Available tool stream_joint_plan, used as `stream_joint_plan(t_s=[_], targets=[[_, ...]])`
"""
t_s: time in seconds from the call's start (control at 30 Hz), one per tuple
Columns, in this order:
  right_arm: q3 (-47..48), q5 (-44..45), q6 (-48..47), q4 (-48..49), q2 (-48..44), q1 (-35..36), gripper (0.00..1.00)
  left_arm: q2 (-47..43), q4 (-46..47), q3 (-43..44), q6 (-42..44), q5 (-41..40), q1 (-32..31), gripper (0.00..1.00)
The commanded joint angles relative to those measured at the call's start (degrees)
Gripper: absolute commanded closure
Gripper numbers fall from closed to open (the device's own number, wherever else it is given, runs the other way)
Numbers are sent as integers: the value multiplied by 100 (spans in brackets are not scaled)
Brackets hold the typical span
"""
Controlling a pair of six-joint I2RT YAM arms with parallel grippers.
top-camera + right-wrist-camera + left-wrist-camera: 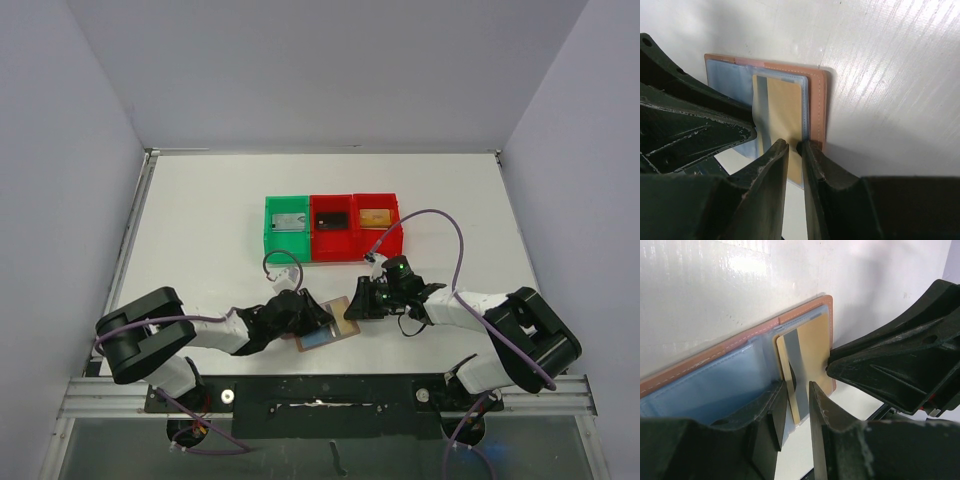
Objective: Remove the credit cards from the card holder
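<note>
The brown card holder (325, 331) lies open on the table between my two grippers, its light-blue lining (730, 380) facing up. A gold credit card (807, 352) with a grey stripe sits in its clear sleeve, seen again as the gold card (785, 105) in the right wrist view. My left gripper (795, 392) is nearly shut, its jaws astride the card's near end with a gap showing. My right gripper (795, 146) is shut at the gold card's edge. The two grippers, left (318, 315) and right (358, 304), nearly meet over the holder.
A green bin (287, 228) and two red bins (334, 228) (379, 224) stand in a row just behind the holder, each with a card in it. White walls close in the table on three sides.
</note>
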Motion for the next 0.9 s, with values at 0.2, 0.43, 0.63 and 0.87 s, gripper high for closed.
stream_joint_plan(t_s=[0.2,0.43,0.63,0.87], targets=[[-3,-301,-580,-492,8,153,80,293,183,349,147,55,-59,91],[75,42,-591,-805,-98,151,79,177,39,246,162,-26,-59,100],[50,331,-487,-861,-97,151,76,-74,-259,154,205,-143,-59,100],[68,473,-433,-929,-224,143,73,-404,-838,121,291,-360,-59,100]])
